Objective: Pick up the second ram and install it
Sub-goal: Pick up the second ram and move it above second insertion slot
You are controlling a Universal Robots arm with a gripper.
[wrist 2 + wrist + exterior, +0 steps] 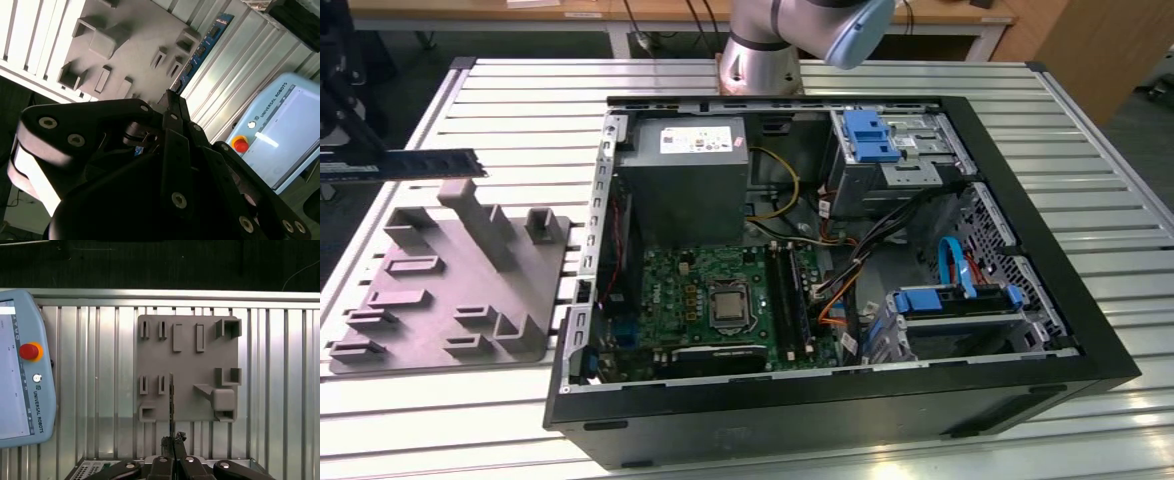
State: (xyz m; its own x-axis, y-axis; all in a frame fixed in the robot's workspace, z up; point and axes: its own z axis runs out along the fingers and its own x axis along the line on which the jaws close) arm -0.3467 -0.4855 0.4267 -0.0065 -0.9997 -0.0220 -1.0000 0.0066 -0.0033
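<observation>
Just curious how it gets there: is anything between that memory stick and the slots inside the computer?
The gripper holds the second ram in the air above the grey holder. Toward the motherboard slots, the case's side wall stands between; the case is open on top.

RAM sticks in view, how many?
1 for sure: the ram, in the gripper over the holder. Any seated on the motherboard can't be told.

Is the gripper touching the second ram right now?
Touching. In the first wrist view the gripper pinches the near end of the second ram, which juts out edge-on from between its fingertips over the grey holder block.
</observation>
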